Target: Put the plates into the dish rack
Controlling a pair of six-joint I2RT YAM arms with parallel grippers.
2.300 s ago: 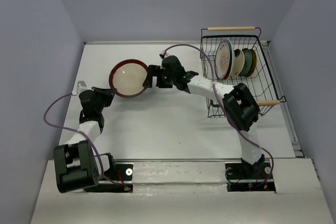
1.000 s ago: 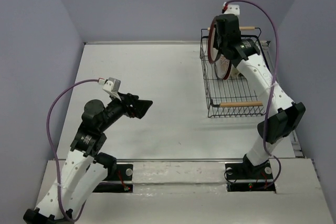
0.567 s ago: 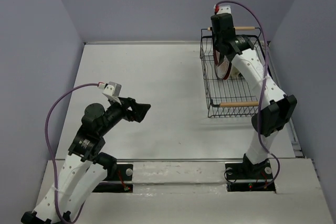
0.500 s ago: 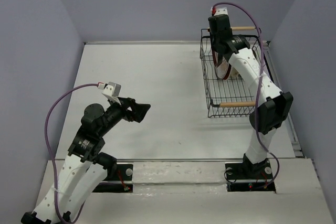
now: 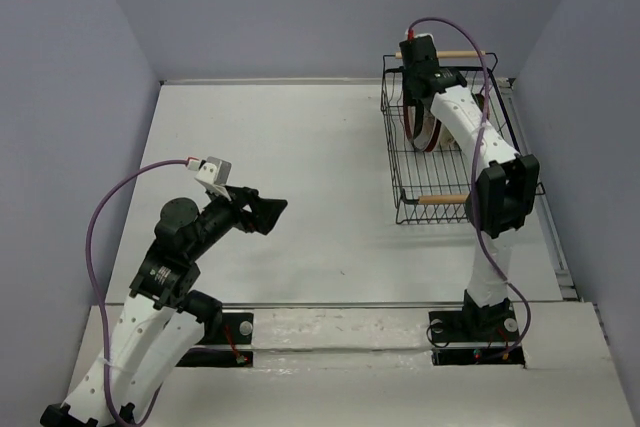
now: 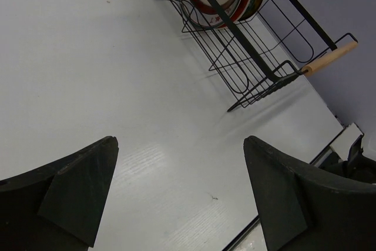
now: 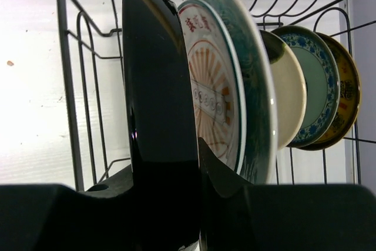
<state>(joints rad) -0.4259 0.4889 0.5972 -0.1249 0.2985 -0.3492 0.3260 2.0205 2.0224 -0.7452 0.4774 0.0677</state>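
Note:
The dish rack [image 5: 400,197] stands at the table's far right, and several plates stand on edge inside it. My right gripper [image 5: 420,87] reaches down into its far end, shut on the rim of the red-rimmed plate [image 5: 412,122]. In the right wrist view that plate [image 7: 158,86] is a dark edge-on disc between my fingers [image 7: 167,186]. Behind it stand the white-and-orange plate [image 7: 211,98], the teal floral one [image 7: 252,98], the cream one [image 7: 288,98], the blue one [image 7: 317,86] and the yellow one [image 7: 346,92]. My left gripper [image 5: 272,209] hangs open and holds nothing above the table's near left [image 6: 179,141].
The rack's wires [image 7: 67,86] run close on the left of the held plate. Its near wooden handle [image 5: 445,199] and far wooden handle [image 5: 450,54] cap the ends. In the left wrist view the rack [image 6: 247,74] lies ahead to the right, near the table's right edge.
My right arm carried the red-rimmed plate from the table's middle to the rack and has lowered it among the wires. My left arm rose and has held still for half a second.

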